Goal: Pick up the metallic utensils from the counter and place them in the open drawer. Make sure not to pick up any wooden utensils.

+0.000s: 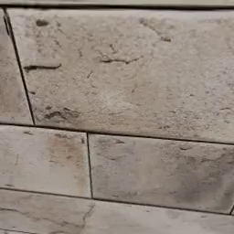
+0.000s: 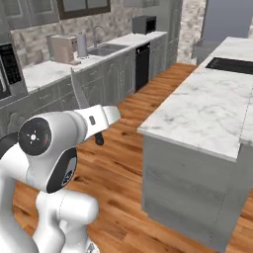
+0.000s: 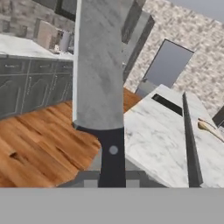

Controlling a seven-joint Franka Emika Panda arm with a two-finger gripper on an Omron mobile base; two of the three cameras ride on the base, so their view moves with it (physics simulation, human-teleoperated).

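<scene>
The knife [image 3: 98, 65] has a wide silver blade and a black handle [image 3: 112, 153], and it stands upright right in front of the hand camera. In the right base view my gripper [image 2: 95, 127] is shut on the knife [image 2: 77, 89] above the wooden floor, left of the island. The blade points up and the black handle end [image 2: 99, 139] hangs below the hand. The white marble counter [image 2: 207, 108] lies to the right, apart from the gripper. On the counter [image 3: 153, 135], a tan wooden spoon [image 3: 210, 127] lies at the far right. The grey metal spoon and the drawer are out of view.
A black cooktop [image 2: 230, 64] is set into the island's far end. Along the left wall run grey cabinets with a sink counter [image 2: 104, 49] and a toaster [image 2: 62, 48]. Open wooden floor [image 2: 123, 168] separates them. The left base view faces stone tiles [image 1: 119, 73] close up.
</scene>
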